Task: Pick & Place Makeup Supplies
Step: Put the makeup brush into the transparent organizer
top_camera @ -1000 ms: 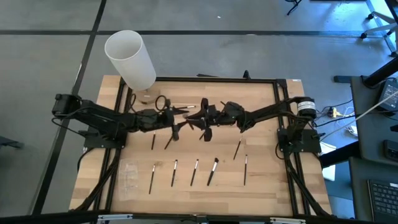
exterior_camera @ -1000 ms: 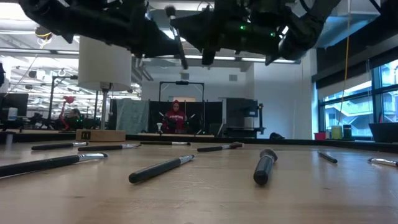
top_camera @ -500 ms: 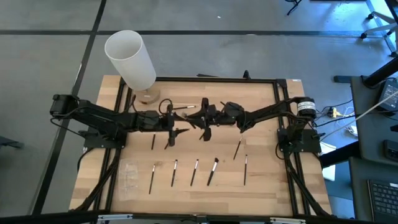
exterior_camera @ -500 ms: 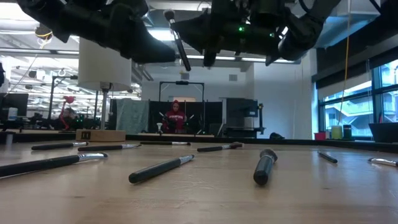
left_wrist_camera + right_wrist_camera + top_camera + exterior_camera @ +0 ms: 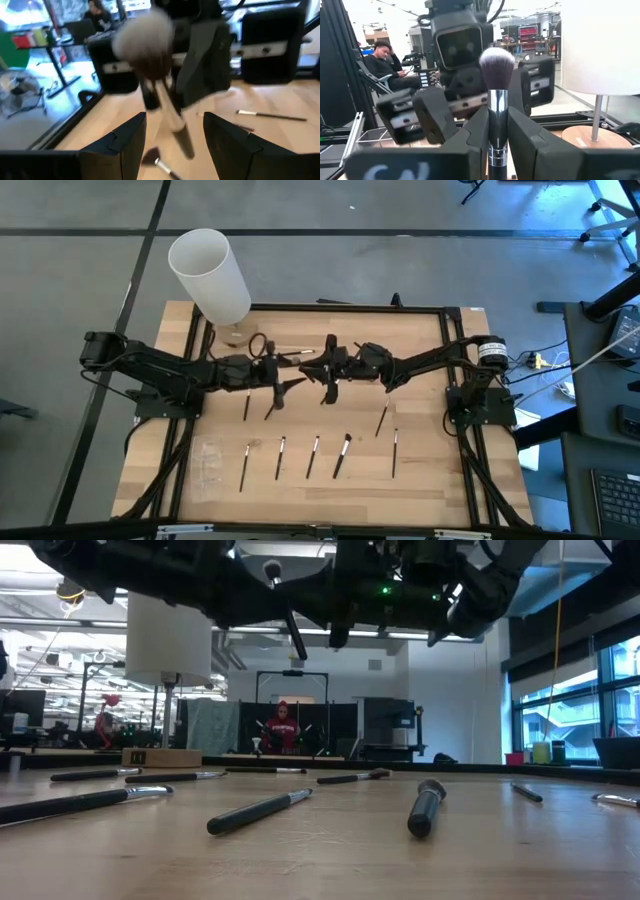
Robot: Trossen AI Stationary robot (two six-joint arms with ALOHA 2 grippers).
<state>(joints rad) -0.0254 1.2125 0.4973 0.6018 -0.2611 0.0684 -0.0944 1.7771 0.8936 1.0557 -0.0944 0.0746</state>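
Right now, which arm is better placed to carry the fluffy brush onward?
Probably the right arm: its claw is shut on the fluffy brush, held upright above the table. The left claw faces it, open and empty.

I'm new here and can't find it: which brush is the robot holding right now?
Look above the middle of the wooden table, where the two dark arms meet. The fluffy-headed brush stands upright in the right claw, facing the open left claw. Unlike the thin brushes lying flat, it is lifted.
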